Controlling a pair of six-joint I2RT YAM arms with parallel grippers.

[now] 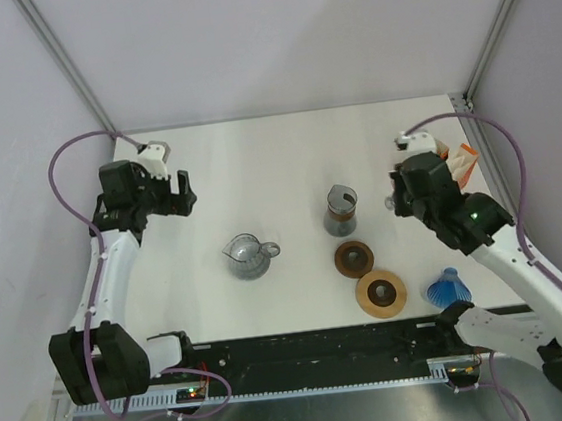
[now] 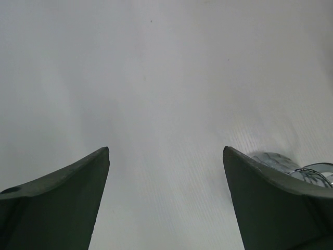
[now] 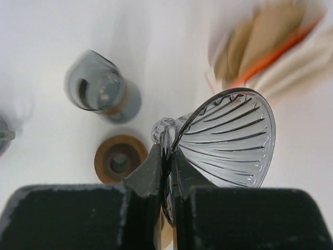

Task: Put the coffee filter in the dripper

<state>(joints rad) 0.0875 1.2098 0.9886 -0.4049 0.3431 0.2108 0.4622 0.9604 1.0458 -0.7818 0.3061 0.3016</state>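
Right gripper (image 3: 167, 156) is clamped narrow on the rim of the clear ribbed dripper (image 3: 229, 140), which is tilted on its side. The coffee filter stack (image 3: 276, 47) sits just beyond, at the table's far right. Left gripper (image 2: 166, 151) is spread wide over the white table (image 2: 166, 62).

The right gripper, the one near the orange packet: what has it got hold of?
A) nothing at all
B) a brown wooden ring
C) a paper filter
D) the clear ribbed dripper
D: in the right wrist view the right gripper is pinched shut on the rim of the clear ribbed dripper, and the paper filters lie apart behind it.
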